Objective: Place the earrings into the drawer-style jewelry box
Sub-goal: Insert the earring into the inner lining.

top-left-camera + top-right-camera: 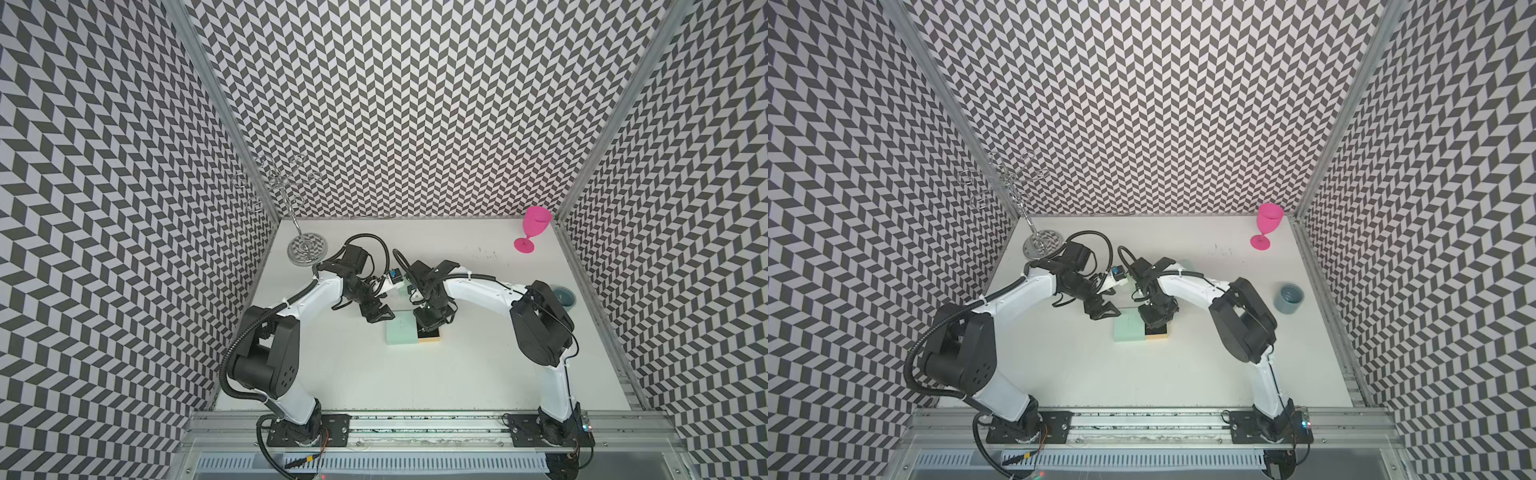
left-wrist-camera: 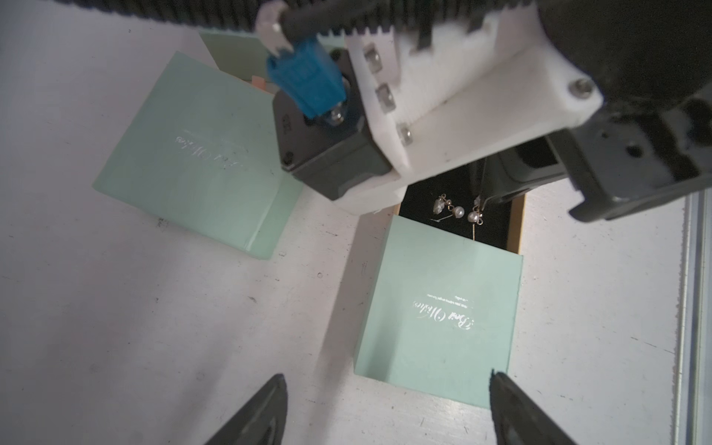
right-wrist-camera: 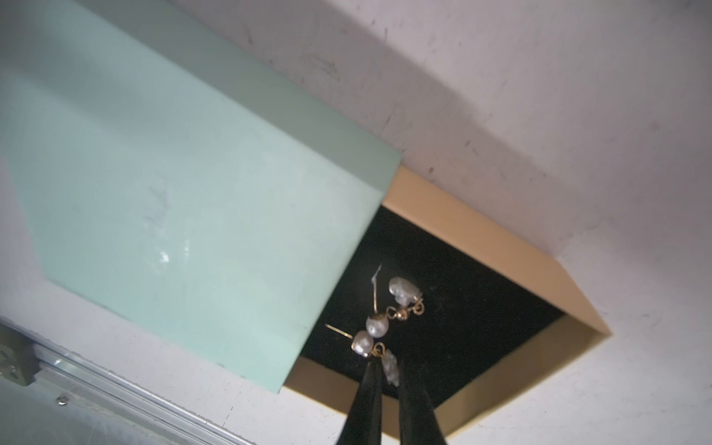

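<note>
The drawer-style jewelry box [image 1: 400,332] [image 1: 1128,330] has a mint-green sleeve [image 3: 192,173] [image 2: 439,308]. Its tan-walled drawer [image 3: 520,250] [image 2: 518,227] is pulled out and shows a black lining. One of the earrings [image 3: 402,298] [image 2: 447,208], gold wire with pale pearls, lies on that lining. My right gripper [image 3: 387,370] [image 1: 428,326] [image 1: 1154,322] hangs over the drawer, shut on the other earring [image 3: 364,342] [image 2: 476,215], whose pearl dangles just past the tips. My left gripper [image 2: 387,373] [image 1: 376,316] [image 1: 1102,311] is open beside the sleeve's closed end, holding nothing.
A second mint-green box [image 2: 192,154] lies behind the first. A silver jewelry stand [image 1: 307,249] [image 1: 1044,245] is at the back left, a pink goblet [image 1: 534,230] [image 1: 1266,226] at the back right, and a grey-blue cup [image 1: 565,297] [image 1: 1289,298] near the right wall.
</note>
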Robot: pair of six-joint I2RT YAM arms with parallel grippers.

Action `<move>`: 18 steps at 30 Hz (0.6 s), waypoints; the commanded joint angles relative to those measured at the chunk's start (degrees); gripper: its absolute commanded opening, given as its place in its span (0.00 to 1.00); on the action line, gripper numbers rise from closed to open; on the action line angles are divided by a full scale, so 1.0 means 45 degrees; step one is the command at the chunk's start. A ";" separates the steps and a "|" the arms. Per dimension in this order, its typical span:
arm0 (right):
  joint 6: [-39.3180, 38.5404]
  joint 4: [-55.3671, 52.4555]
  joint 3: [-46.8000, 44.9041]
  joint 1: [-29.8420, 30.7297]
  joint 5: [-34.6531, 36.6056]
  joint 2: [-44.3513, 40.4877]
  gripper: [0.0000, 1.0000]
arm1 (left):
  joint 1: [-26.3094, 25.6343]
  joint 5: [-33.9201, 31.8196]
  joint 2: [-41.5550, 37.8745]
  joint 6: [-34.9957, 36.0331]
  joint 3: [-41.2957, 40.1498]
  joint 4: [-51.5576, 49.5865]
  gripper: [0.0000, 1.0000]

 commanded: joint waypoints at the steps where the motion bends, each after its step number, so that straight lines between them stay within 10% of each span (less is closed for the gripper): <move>1: -0.0133 -0.0180 0.0352 0.0087 0.0135 -0.0452 0.12 | 0.0039 0.0107 -0.0420 0.0155 -0.0049 0.0079 0.83; 18: -0.0211 -0.0016 -0.0076 0.0082 0.0069 -0.0398 0.07 | 0.0042 0.0089 -0.0429 0.0204 -0.0063 0.0024 0.83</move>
